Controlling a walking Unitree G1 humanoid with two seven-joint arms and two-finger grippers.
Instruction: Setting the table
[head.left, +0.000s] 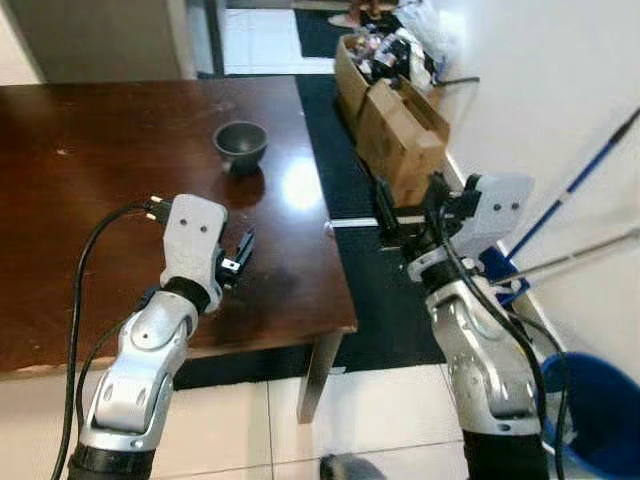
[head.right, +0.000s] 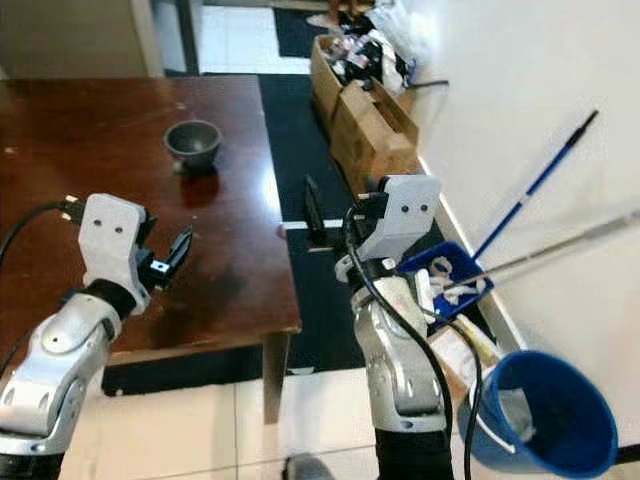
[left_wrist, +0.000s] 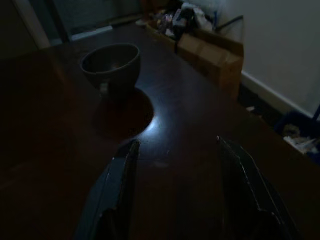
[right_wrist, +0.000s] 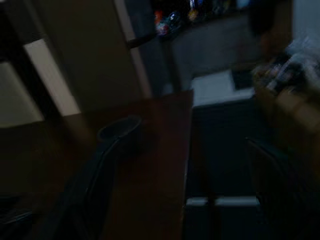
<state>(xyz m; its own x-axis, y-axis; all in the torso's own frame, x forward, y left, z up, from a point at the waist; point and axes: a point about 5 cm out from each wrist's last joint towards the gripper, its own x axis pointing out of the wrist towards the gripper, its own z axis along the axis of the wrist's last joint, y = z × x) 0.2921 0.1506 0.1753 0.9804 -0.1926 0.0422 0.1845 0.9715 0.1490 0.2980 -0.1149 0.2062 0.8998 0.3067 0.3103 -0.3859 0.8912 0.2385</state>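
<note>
You are looking at a dark wooden table (head.left: 120, 180), polished and throwing back glare at frame centre. Cup (head.left: 240, 144) is reading matt grey. Upper right, cardboard boxes (head.left: 400, 125) are showing plain brown; lower right, a smooth blue plastic bucket (head.right: 545, 415).

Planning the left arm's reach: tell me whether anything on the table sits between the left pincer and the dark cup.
Nothing visible does. The left pincer hovers open over the dark brown wooden table, and only bare glossy tabletop lies between it and the small dark grey round cup ahead.
</note>
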